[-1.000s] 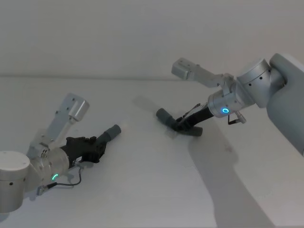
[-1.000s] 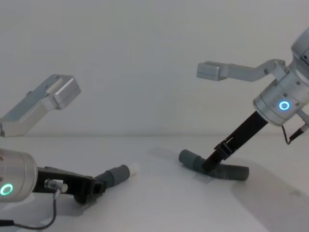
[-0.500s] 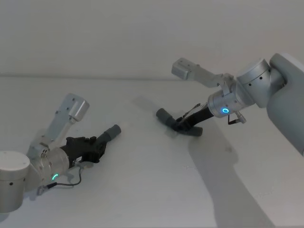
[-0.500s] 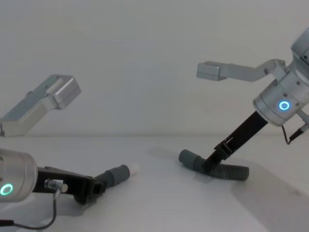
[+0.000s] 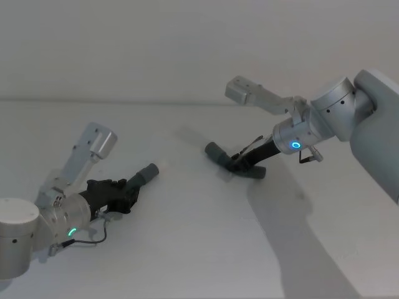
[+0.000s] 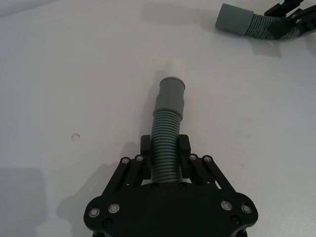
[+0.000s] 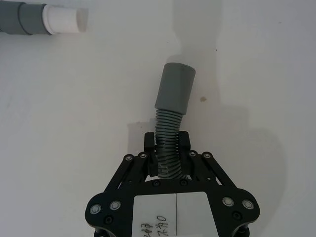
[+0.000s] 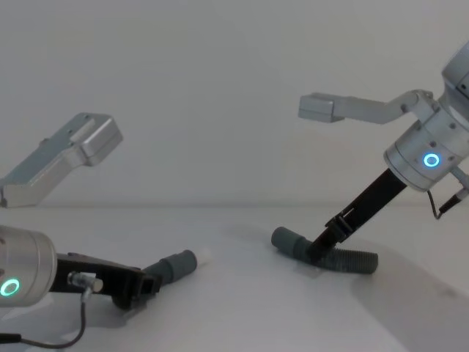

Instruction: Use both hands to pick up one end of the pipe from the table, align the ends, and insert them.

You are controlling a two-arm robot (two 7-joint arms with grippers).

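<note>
Left gripper (image 5: 128, 190) — lower left of the head view, set low over the desk (image 5: 187, 249). Its jaws are clenched on the ribbed section of the tipped hose piece (image 6: 167, 106), with 1 finger on each side of the ribs. The smooth cuff of this piece projects beyond the fingers and ends in the whitish tip (image 6: 176, 66). In the chest view the cuff slants up and to the right from the jaws, at the lower left of the frame. Whether the tip touches the desk cannot be told.

Right gripper (image 8: 315, 254) — reaches down from the upper right of the chest view to a spot right of centre. Its jaws are clenched on the ribbed section of the socket hose piece (image 7: 168, 129), just behind the grey socket (image 7: 176, 86). The socket points toward the left of the frame. The corrugated tail (image 8: 353, 261) trails out to the right of the jaws and lies on the desk (contact under the socket itself cannot be told).

The 2 ends are well apart, with bare desk between them. In the head view the tipped end points up and to the right, while the socket end points up and to the left. They are not in line.
</note>
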